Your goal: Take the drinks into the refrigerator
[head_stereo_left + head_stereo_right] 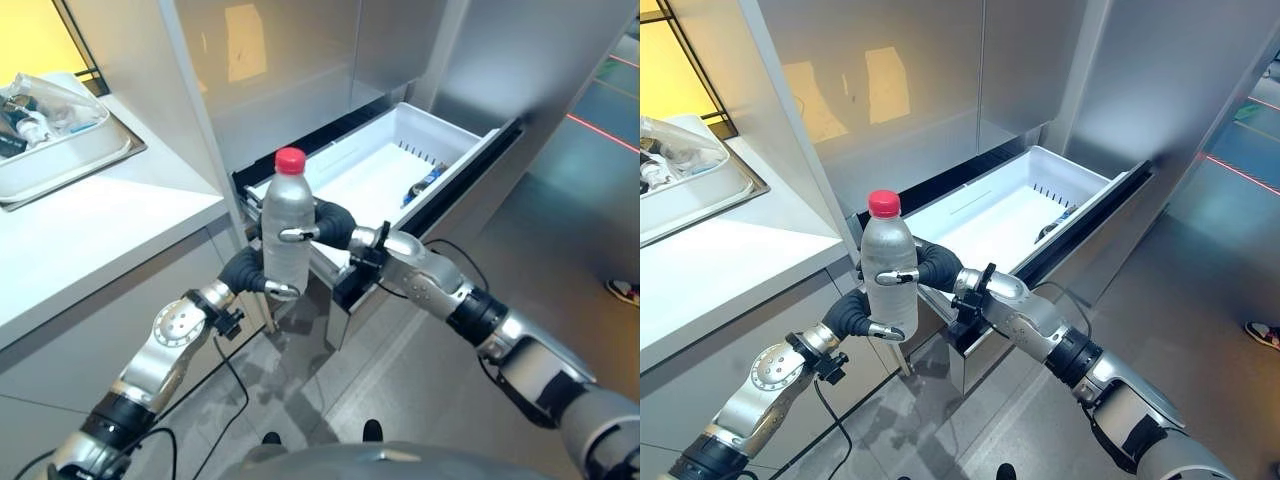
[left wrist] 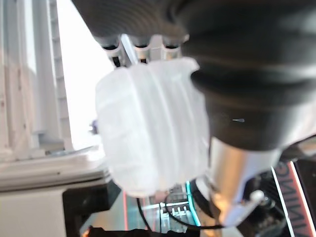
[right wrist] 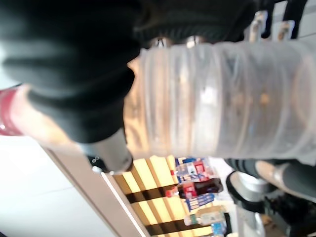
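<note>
We see the bottle upright between our two hands, in front of the near left corner of the open drawer. Our left hand is letting go of its lower part on the left; our right hand holds its middle from the right. The drawer stands pulled out from the refrigerator behind it. A small item lies inside the drawer against its right wall, near the front edge. To the left runs the counter, with a tray at its far left corner holding bagged things.
</note>
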